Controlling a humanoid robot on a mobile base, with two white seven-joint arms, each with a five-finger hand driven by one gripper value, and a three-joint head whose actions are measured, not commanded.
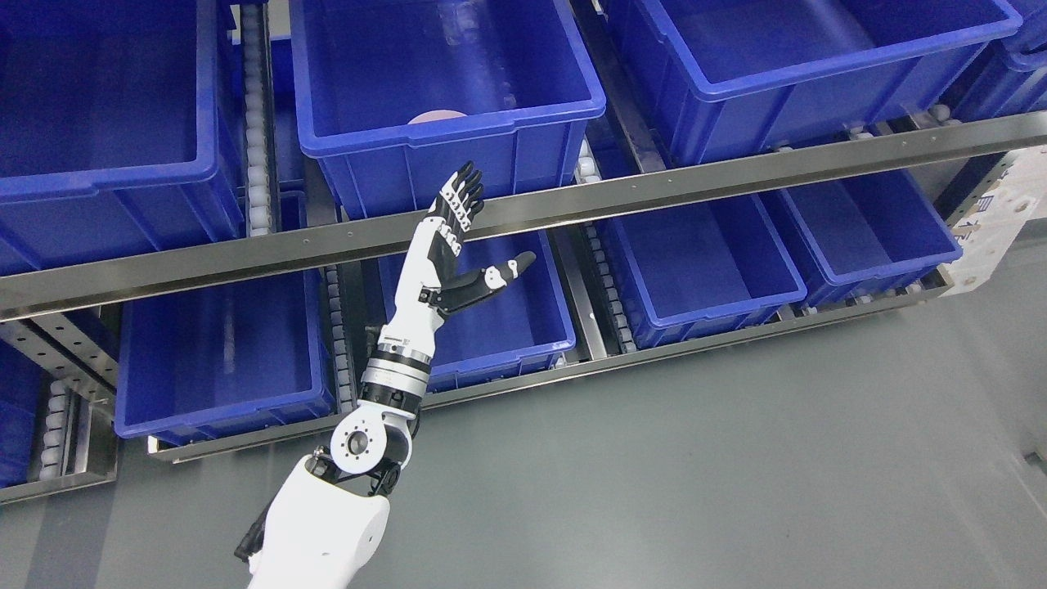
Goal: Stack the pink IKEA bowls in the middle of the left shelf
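The left hand [454,237] is reaching up with fingers [468,186] spread and empty toward the middle bin [458,135], where what may be a pink bowl [438,117] is peeking over the rim, so clearing the shelf rail [736,172] first seems wise.

Single head camera looks down, tilted, fairly near, at shelf bins [442,98].

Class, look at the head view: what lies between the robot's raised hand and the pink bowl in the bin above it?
The front wall of the blue bin; the left hand is below it and the pink bowl inside.
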